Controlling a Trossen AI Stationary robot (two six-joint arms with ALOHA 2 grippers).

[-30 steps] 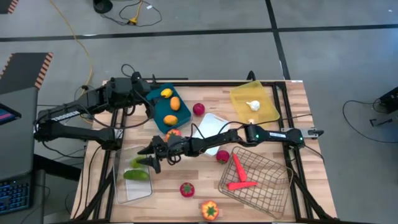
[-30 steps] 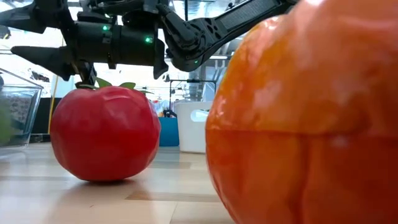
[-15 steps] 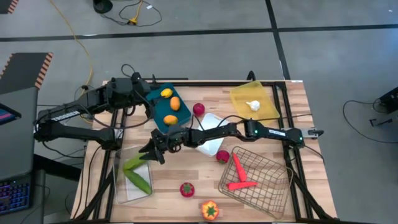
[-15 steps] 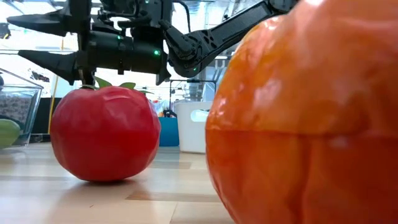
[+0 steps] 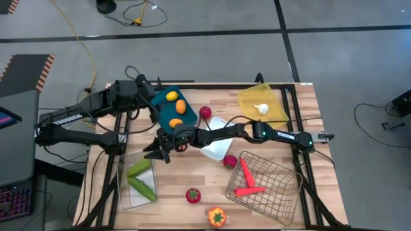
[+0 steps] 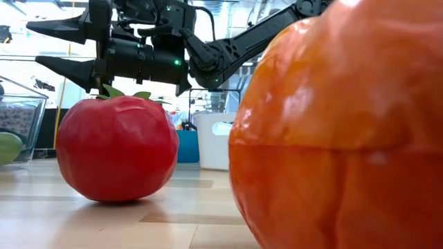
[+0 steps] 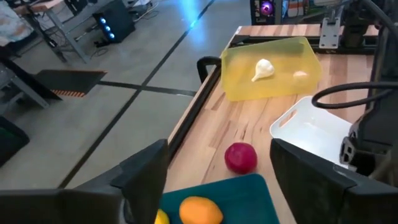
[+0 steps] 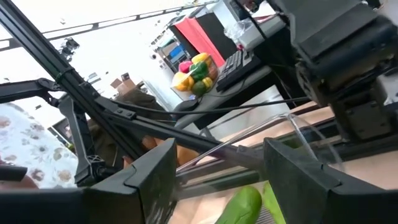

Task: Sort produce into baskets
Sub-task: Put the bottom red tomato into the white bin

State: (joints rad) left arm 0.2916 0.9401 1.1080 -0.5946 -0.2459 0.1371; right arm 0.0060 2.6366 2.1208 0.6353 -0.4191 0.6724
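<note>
- Since 0.5 s ago, right gripper point(image 5: 156, 151) has pulled back from over the clear plastic bin point(image 5: 123, 192) toward the teal tray point(image 5: 164, 124); since 1.0 s ago, the cucumber it carried has gone from its fingers into the bin.
- Right gripper: fingers spread wide, nothing between them, confirmed in the low view point(image 6: 64, 47) and the right wrist view. It hangs above the table just beyond the bin's far end.
- 2 green cucumbers point(image 5: 140, 179) lie inside the clear plastic bin, touching each other.
- Left gripper point(image 5: 151, 97): fingers apart and holding nothing, per the left wrist view; it waits over the teal tray's far left corner.
- Teal tray holds 3 yellow and orange citrus pieces point(image 5: 180, 106).
- White tray point(image 5: 220, 149) sits partly under the right arm; it looks empty.
- 1 red berry point(image 5: 205, 113) lies between the teal tray and the translucent yellow tray point(image 5: 277, 109), which holds 1 white garlic point(image 5: 261, 108).
- Wire mesh basket point(image 5: 277, 169) holds 2 orange-red carrots point(image 5: 247, 179), crossed.
- Loose on the table: 1 red piece point(image 5: 230, 161) beside the basket, 1 red tomato point(image 5: 192, 195) and 1 orange-red pepper point(image 5: 216, 216) near the front edge.
</note>
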